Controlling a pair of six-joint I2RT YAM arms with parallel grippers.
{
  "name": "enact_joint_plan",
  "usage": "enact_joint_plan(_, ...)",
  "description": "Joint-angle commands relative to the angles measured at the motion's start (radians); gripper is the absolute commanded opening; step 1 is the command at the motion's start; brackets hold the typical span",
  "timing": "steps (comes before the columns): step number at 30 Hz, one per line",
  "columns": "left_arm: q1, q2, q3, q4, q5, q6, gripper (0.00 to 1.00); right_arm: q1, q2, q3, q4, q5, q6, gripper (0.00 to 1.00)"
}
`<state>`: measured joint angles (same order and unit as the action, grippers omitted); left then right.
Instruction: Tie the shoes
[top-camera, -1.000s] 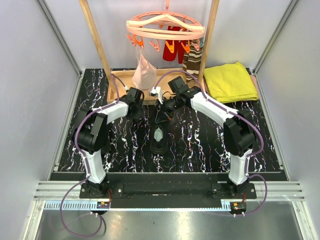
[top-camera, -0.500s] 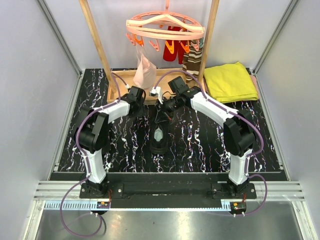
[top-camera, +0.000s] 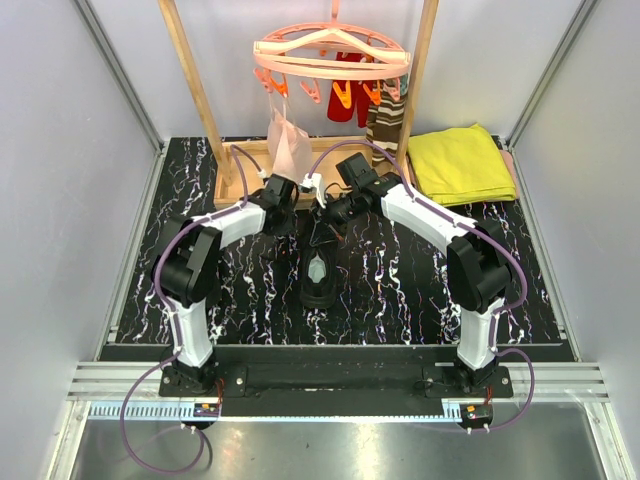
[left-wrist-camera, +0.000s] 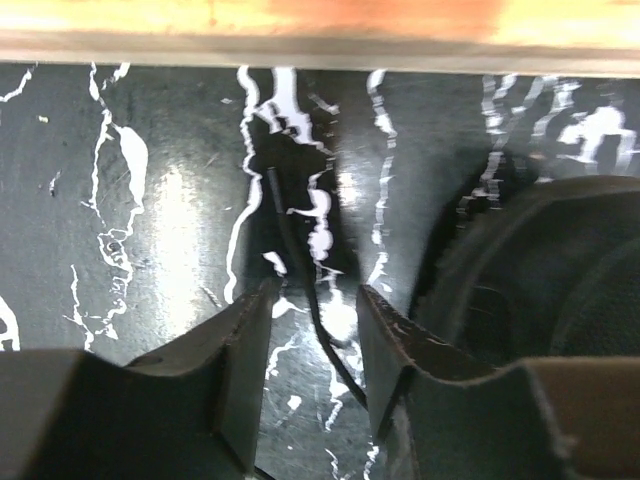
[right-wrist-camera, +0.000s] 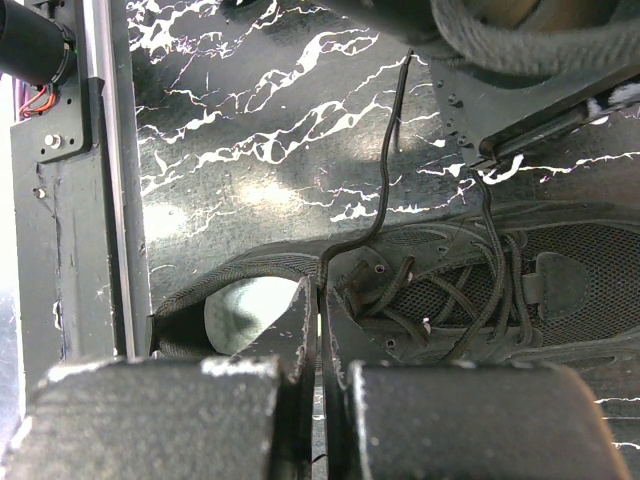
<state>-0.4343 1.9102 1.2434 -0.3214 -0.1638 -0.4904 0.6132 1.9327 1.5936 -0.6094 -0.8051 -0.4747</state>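
One black lace-up shoe (top-camera: 320, 280) lies mid-table, with its heel opening toward the arm bases and its pale insole (right-wrist-camera: 245, 310) showing. Above its tongue, my right gripper (right-wrist-camera: 320, 285) is shut on a thin black lace (right-wrist-camera: 385, 170), which rises from the fingertips and runs away over the table. My left gripper (top-camera: 292, 197) is low over the table just left of the shoe's toe. In the left wrist view its jaws (left-wrist-camera: 315, 290) stand apart with a loose lace (left-wrist-camera: 290, 250) lying on the table between them, touching neither finger.
A wooden rack base (top-camera: 240, 170) stands just behind the left gripper, and its edge (left-wrist-camera: 320, 40) fills the top of the left wrist view. An orange peg hanger (top-camera: 330, 55) carries a pink cloth (top-camera: 285, 140) and striped socks (top-camera: 383, 120). A yellow towel (top-camera: 460, 165) lies at the back right.
My left gripper has slid right toward the shoe's toe and its jaws have narrowed. The right gripper has stayed still, shut on the lace.
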Motion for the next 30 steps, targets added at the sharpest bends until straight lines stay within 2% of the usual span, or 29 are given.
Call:
enact_joint_plan(1,0.003,0.046,0.039,-0.045,-0.051,-0.001,0.35,0.01,-0.005,0.014,0.022,0.0,-0.015,0.0)
enact_joint_plan(5,0.019,0.044,0.001,-0.077,-0.042,-0.022,0.29,0.01,-0.006,0.012,0.022,0.007,-0.015,0.0)
enact_joint_plan(6,0.029,0.039,-0.024,-0.084,-0.004,-0.027,0.24,0.01,-0.008,0.011,0.022,0.007,-0.015,0.0)
enact_joint_plan(7,0.034,0.024,-0.038,-0.081,0.007,-0.031,0.08,0.01,-0.009,0.009,0.023,0.009,-0.015,0.0)
enact_joint_plan(8,0.037,0.01,-0.07,-0.062,0.027,-0.033,0.01,0.01,-0.009,0.006,0.022,0.012,-0.015,0.0)
enact_joint_plan(16,0.072,-0.276,-0.212,0.093,0.102,0.013,0.0,0.01,-0.003,0.002,0.023,0.029,-0.007,0.0)
enact_joint_plan(21,0.091,-0.443,-0.294,0.09,0.13,0.058,0.0,0.01,0.006,0.017,0.025,0.055,0.01,0.0)
enact_joint_plan(24,0.1,-0.601,-0.355,0.065,0.152,0.104,0.0,0.01,0.009,0.023,0.026,0.067,0.022,0.0)
enact_joint_plan(30,0.115,-0.805,-0.469,0.015,0.159,0.243,0.0,0.01,0.002,0.022,0.036,0.076,0.057,0.0)
